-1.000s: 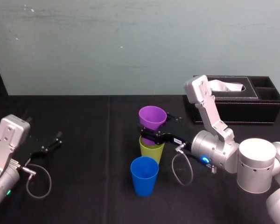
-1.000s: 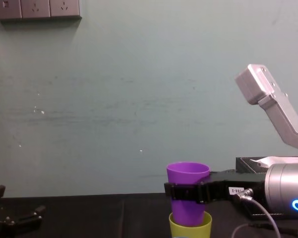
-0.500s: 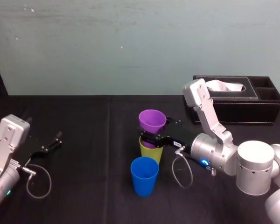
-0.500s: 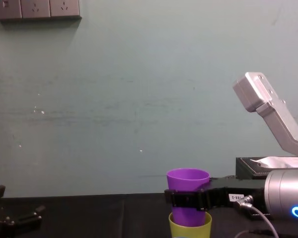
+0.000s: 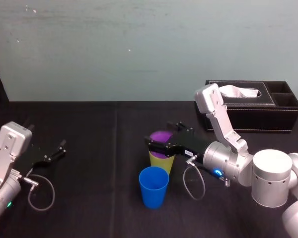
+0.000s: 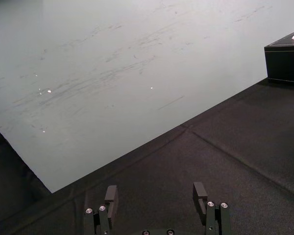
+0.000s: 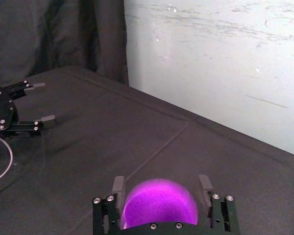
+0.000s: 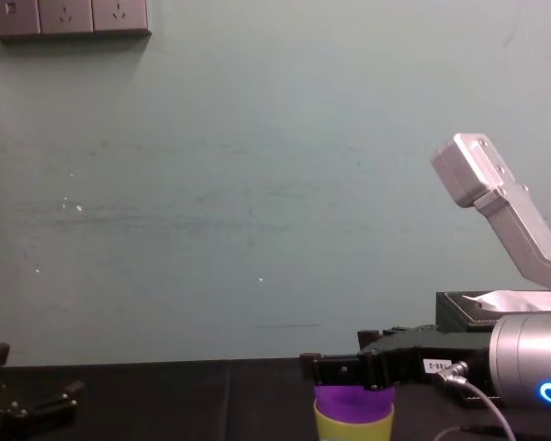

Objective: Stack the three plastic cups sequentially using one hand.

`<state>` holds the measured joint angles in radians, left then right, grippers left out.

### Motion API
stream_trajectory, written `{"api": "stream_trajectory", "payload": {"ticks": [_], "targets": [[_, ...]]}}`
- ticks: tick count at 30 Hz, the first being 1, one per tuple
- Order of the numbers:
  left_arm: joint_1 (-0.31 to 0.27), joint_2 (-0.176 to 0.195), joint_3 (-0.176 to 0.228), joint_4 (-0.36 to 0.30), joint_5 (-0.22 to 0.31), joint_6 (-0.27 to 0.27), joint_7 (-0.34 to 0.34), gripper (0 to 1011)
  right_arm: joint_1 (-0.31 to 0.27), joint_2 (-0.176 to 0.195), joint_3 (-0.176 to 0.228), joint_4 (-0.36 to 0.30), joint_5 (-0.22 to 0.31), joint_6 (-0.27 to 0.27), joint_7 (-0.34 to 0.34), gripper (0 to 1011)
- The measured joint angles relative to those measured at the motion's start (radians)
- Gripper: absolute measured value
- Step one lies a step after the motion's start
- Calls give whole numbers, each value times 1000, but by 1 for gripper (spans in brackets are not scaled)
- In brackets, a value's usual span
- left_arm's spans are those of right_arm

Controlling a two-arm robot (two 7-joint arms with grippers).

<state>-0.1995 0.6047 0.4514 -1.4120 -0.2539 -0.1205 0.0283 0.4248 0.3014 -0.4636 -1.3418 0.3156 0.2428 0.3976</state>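
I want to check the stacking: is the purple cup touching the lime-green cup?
Touching. The chest view shows the purple cup seated inside the lime-green cup, with no gap. The right hand is at the purple rim; the left hand is idle.

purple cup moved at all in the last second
Yes. The purple cup has dropped straight down into the lime-green cup, which stayed put; only its top shows above it.
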Motion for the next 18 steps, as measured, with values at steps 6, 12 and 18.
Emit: {"api": "stream_trajectory", "payload": {"ticks": [6,12,18], "targets": [[0,0,0,0,0,0,0,1000,0,0,1,-1,0,0,0,1003],[0,0,0,0,0,0,0,1000,-1,0,2,-3,1,-2,-1,1003],[0,0,0,0,0,0,0,1000,-20,0,28,-29,0,-38,-25,1003]]}}
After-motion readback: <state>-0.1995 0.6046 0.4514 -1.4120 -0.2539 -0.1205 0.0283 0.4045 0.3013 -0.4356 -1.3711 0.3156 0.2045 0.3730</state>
